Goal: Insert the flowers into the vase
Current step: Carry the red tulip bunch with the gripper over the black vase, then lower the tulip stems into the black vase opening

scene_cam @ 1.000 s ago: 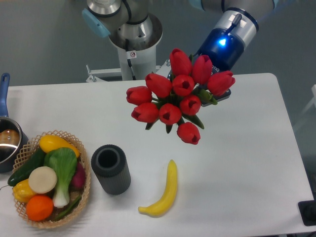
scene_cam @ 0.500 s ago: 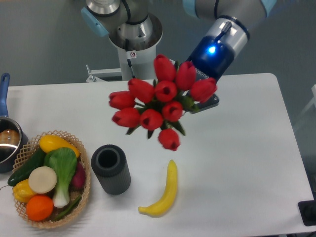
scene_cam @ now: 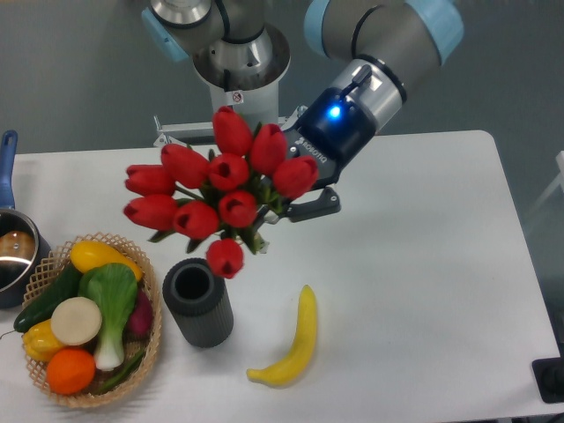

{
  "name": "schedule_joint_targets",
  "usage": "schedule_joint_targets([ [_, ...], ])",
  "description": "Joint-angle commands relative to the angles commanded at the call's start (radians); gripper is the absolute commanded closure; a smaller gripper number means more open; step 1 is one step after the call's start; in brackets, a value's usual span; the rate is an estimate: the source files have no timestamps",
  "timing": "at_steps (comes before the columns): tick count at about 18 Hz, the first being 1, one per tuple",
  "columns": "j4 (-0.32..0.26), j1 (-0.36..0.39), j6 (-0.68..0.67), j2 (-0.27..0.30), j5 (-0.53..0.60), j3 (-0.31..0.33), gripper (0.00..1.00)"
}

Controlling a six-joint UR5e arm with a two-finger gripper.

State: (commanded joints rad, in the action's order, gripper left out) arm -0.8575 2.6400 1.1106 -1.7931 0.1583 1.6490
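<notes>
At far left a pot (scene_cam: pixel 13 256) sits at the edge of the white bench (scene_cam: pixel 423 291), beside a woven basket (scene_cam: pixel 150 339) of mixed produce. The ribbed dark grey vase (scene_cam: pixel 198 302) stands upright just right of the basket, its mouth open. The flowers (scene_cam: pixel 216 189) hang in the air above the vase, lowest bloom near its rim. A banana (scene_cam: pixel 295 339) lies right of the vase; the gripper (scene_cam: pixel 295 198) grasps the flowers, its fingers mostly hidden behind the blooms.
</notes>
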Motion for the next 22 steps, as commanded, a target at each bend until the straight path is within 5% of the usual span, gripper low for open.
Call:
schedule_joint_targets([
  [12, 0.006, -0.049, 0.078, -0.051, -0.106, 0.100, 0.82],
  [22, 0.006, -0.051, 0.156, -0.098, -0.131, 0.097, 0.82],
])
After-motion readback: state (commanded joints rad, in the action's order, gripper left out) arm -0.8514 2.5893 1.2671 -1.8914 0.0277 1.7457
